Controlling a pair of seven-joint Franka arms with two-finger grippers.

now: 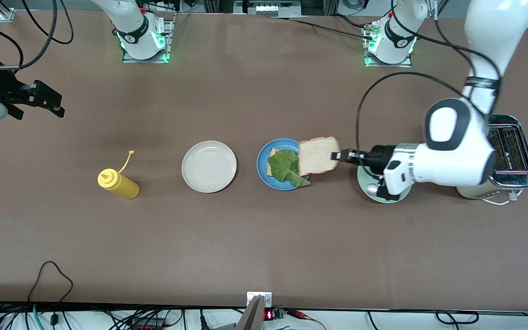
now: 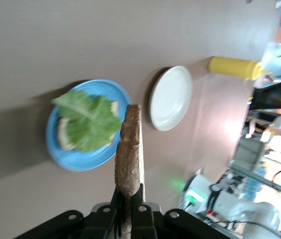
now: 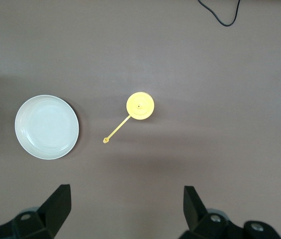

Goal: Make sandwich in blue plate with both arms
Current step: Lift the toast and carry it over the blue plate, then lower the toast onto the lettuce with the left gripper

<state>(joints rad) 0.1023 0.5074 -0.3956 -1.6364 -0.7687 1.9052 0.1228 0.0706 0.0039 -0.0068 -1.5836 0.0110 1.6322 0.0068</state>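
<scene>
Toaster [image 1: 502, 156] showed only in front view. Three plates, two slices. Left gripper [image 1: 337, 156] clamped top slice [image 1: 317, 156] over blue plate [image 1: 264, 158] with lettuce [image 1: 286, 167]; right gripper [image 3: 125, 206] waited agape.

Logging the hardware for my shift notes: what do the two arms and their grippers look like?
Both arms are glossy white with rounded segments and black joint sections. The left arm carries looping black cables and a black band near its wrist. Green lights glow at both bases. The left gripper and the right gripper are black, with two fingers each; the right gripper's fingers are wedge-shaped.
</scene>
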